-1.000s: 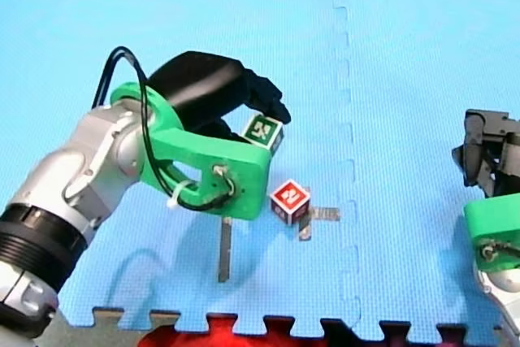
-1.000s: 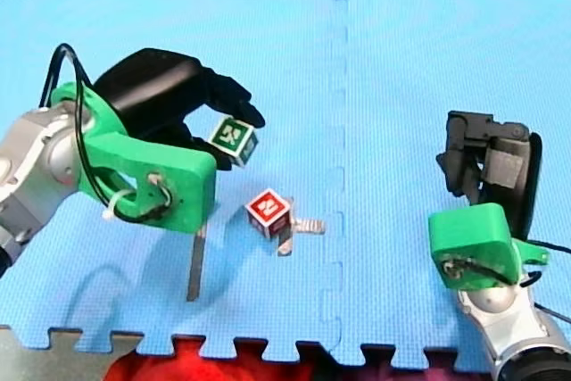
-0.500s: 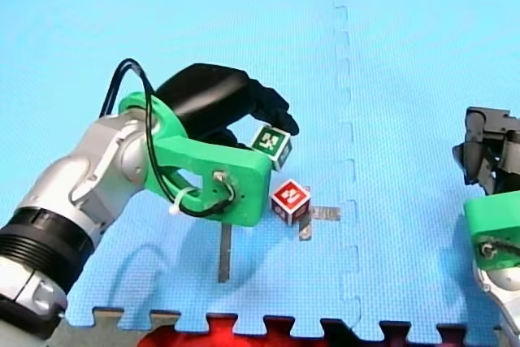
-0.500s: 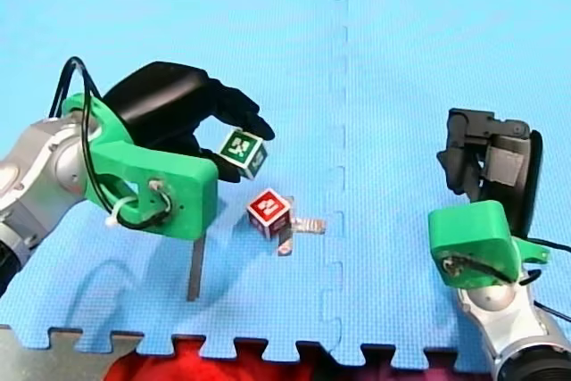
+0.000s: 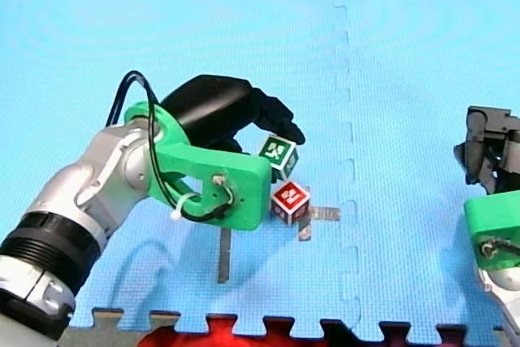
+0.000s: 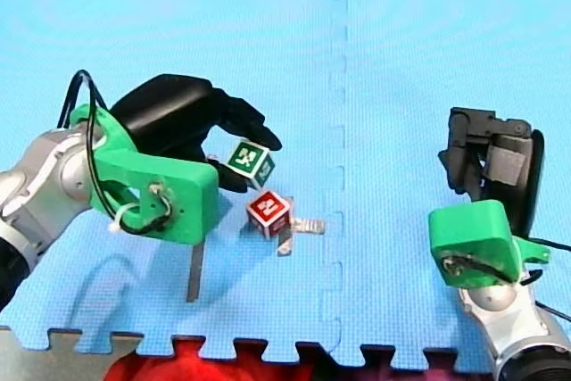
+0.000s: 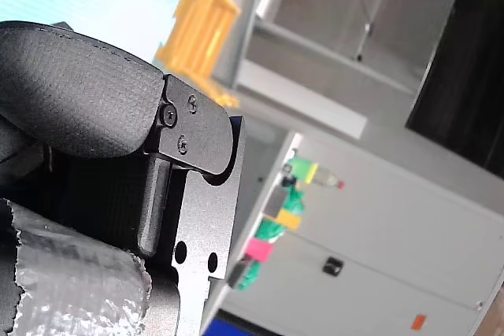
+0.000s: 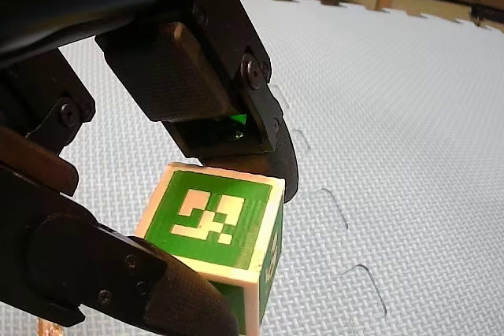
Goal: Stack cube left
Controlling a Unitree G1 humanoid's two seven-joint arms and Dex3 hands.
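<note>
My left hand (image 5: 262, 137) comes in from the left over the blue mat and is shut on a green cube (image 5: 278, 155) with a white pattern on top. The cube hangs tilted, just above and behind a red cube (image 5: 289, 201) that sits on the mat. In the second wrist view the same green cube (image 8: 219, 234) is pinched between black fingers (image 8: 189, 76). My right hand (image 6: 489, 160) is at the right edge of the mat, well away from both cubes, and holds nothing.
Blue foam mat tiles (image 5: 390, 79) cover the surface, with a seam running down the middle. Silver tape strips (image 5: 224, 254) lie by the red cube. A red surface (image 5: 187, 339) lies past the mat's near edge.
My left hand has carried the green cube right and down, closer to the red cube. The red cube and my right hand have stayed put.
</note>
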